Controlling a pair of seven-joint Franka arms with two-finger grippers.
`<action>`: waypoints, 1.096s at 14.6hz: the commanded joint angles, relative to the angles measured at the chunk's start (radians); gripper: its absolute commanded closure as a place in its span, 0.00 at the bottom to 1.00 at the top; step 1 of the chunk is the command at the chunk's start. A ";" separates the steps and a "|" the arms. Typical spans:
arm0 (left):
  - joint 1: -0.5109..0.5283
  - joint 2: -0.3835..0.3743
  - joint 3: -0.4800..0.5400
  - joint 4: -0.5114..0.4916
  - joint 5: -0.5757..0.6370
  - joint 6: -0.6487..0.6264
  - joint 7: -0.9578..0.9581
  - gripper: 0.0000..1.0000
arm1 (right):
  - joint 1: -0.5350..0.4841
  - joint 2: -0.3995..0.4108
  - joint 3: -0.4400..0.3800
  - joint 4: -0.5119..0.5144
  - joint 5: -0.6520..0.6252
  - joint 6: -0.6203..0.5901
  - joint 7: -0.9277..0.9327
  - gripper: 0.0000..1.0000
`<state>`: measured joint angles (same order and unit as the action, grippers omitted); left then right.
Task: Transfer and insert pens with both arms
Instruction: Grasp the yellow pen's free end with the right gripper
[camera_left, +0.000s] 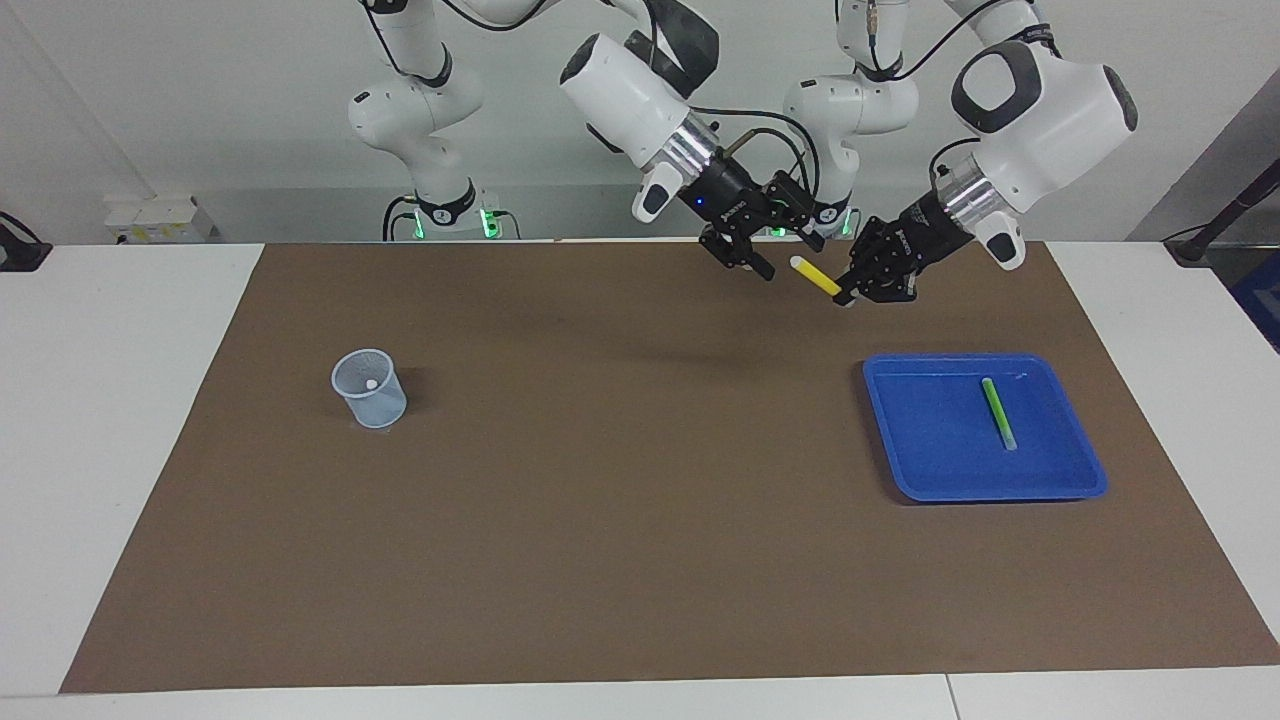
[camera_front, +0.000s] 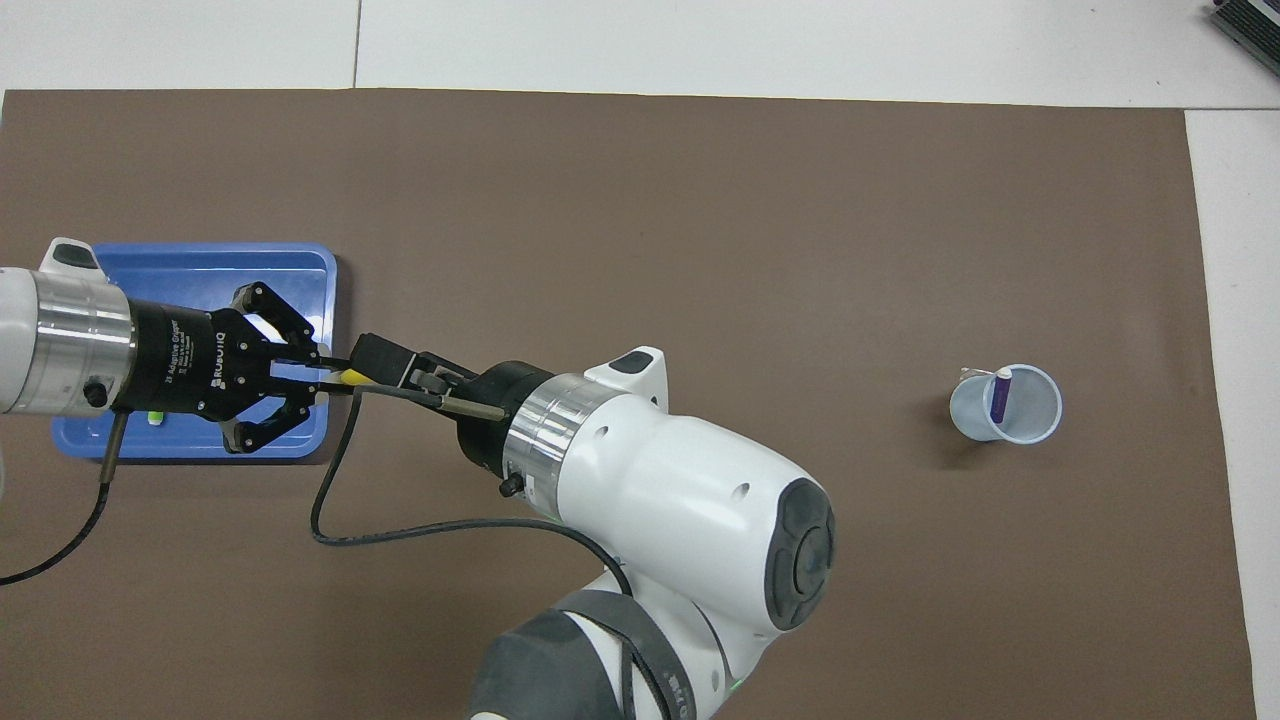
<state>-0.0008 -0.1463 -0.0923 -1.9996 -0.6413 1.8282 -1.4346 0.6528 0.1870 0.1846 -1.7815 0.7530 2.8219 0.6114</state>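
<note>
yellow pen (camera_left: 816, 277): you are looking at it held up in the air, over the mat just beside the tray, tilted, with its pale cap end pointing toward the right arm's end of the table so that end is free to be taken
left gripper (camera_left: 848, 296): it is clamping the yellow pen by its lower end, fingertips together on it, which is leaving most of the barrel exposed for the other arm
right gripper (camera_left: 772, 255): it is sitting just beside the pen's cap end with its fingers apart; I judge it is lining up for the handover, and whether it is touching the pen I cannot tell
green pen (camera_left: 997, 412): it is lying flat in the blue tray (camera_left: 925, 470), waiting its turn
blue tray: it is resting on the mat toward the left arm's end, about as far from the robots as the two grippers' fingers
purple pen (camera_front: 1000, 393): it is standing already in the cup (camera_front: 1035, 425), leaning on the rim
cup: it is standing well apart from the tray, toward the right arm's end, which is why you are passing each pen between arms
brown mat (camera_left: 620, 520): it is covering the table under everything
</note>
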 joint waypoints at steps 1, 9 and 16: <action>-0.016 -0.042 0.008 -0.048 -0.017 0.020 -0.015 1.00 | 0.011 0.049 0.003 0.043 -0.044 0.010 -0.015 0.20; -0.038 -0.055 0.009 -0.057 -0.017 0.020 -0.015 1.00 | 0.010 0.060 0.003 0.053 -0.116 -0.002 -0.050 0.48; -0.038 -0.055 0.009 -0.058 -0.017 0.017 -0.015 1.00 | 0.010 0.061 0.003 0.042 -0.118 -0.005 -0.050 0.63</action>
<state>-0.0232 -0.1701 -0.0933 -2.0226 -0.6415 1.8287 -1.4368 0.6663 0.2366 0.1849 -1.7520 0.6441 2.8215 0.5800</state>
